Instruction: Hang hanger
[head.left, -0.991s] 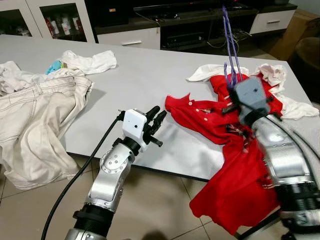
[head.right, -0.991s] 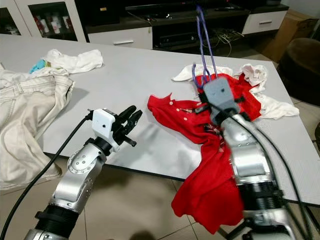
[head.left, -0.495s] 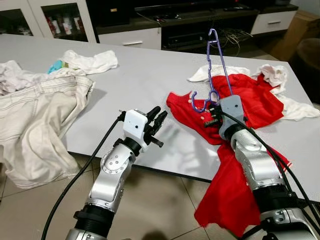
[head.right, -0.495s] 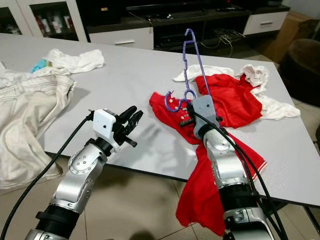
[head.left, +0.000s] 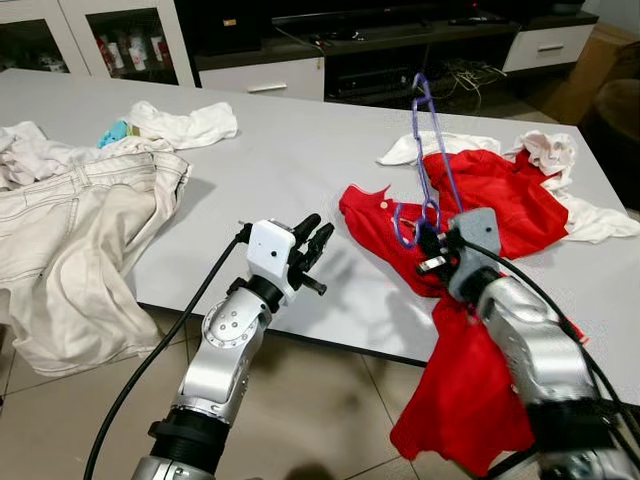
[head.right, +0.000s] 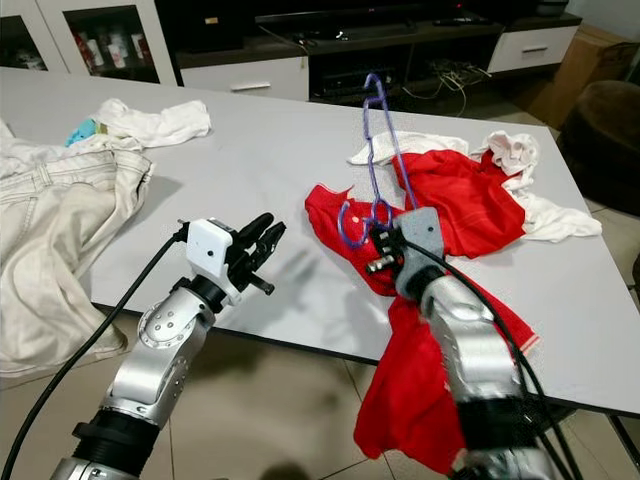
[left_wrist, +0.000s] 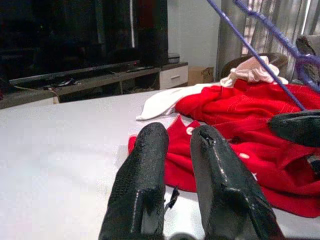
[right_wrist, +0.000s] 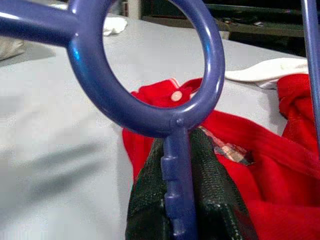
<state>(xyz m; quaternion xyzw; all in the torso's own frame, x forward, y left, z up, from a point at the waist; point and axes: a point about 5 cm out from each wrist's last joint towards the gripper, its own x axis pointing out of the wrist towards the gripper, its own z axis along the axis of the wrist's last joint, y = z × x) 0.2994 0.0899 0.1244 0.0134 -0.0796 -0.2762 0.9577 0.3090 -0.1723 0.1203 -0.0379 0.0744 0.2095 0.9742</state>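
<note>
On the table: your whole job sits on this grey table (head.left: 300, 150), with a red shirt (head.left: 500, 200) spread at its right and hanging over the near edge.
Progress: you have the hanger lifted off the shirt, but the shirt is not on it yet; threading and hanging look left to do.
Clutter: beige trousers (head.left: 70, 230) and white cloths (head.left: 180, 122) lie well apart at your left, out of the way.
Hanger: the purple hanger (head.left: 428, 150) stands nearly upright above the shirt.
Right gripper (right_wrist: 177, 200): clamped tight on the hanger's stem below its ring.
Left gripper (left_wrist: 177, 165): fingers slightly parted, empty, beside the shirt's collar.
</note>
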